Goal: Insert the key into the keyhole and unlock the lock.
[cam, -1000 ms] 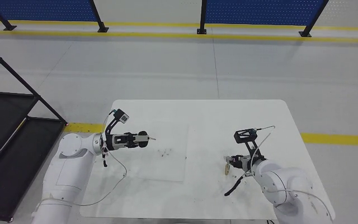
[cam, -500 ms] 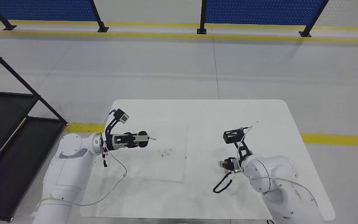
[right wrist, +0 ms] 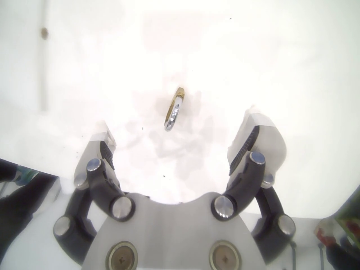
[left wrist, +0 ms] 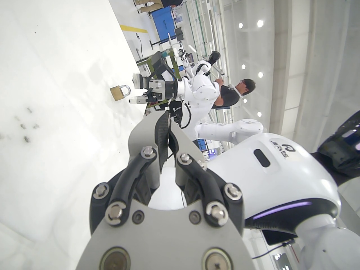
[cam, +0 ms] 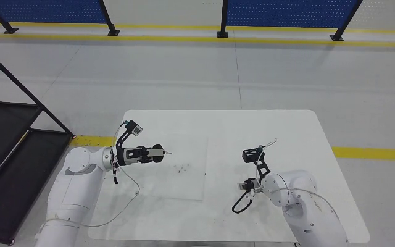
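The step in hand looks to be the grabbing of the padlock [right wrist: 175, 108]. The fingers of the right gripper [left wrist: 137, 91] are spread wide. The brass padlock is stood upright on the white table [cam: 265, 129], just ahead of the fingertips and in line with the gap between them. Its silver loop end is nearest to them, and it is touched by neither finger.

The fingers of the left gripper [left wrist: 166, 125] are pressed together. From above, a thin tip is seen poking out past them, and it is taken to be the key [cam: 167, 152]. The padlock is well apart from these fingers.

Next, the spread fingers would need to be slid along both sides of the brass body and shut on it. The padlock would then need to be held firm, with the keyhole turned to the key tip. The keyhole cannot be made out.

Small dark specks [cam: 182, 167] are seen on the table between the two grippers. Around the table, a grey floor with yellow lines [cam: 185, 38], blue fences [cam: 55, 11] and a black rack [cam: 24, 154] are seen.
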Controlling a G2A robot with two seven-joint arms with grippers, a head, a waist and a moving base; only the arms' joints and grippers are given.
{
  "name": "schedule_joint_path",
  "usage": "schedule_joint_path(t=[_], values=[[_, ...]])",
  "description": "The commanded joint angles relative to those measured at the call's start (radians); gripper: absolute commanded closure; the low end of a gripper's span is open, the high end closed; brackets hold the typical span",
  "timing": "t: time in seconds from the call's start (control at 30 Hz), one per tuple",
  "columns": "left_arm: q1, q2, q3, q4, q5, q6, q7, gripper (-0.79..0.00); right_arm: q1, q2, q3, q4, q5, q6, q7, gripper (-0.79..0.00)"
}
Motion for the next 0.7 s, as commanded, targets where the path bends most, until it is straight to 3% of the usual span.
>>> schedule_joint_path(t=[0.0,0.3,0.67], values=[[0.000,0.000,0.000,0.000,0.000,0.000,0.000,0.000,0.007,-0.001,-0.007,0.021,-0.001,0.000,0.000,-0.662],[0.000,0.000,0.000,0.000,0.000,0.000,0.000,0.000,0.033,-0.009,-0.019,0.095,0.021,0.000,0.000,-0.471],[0.000,0.000,0.000,0.000,0.000,0.000,0.000,0.000,0.053,-0.032,-0.033,0.146,0.017,0.000,0.000,-0.416]])
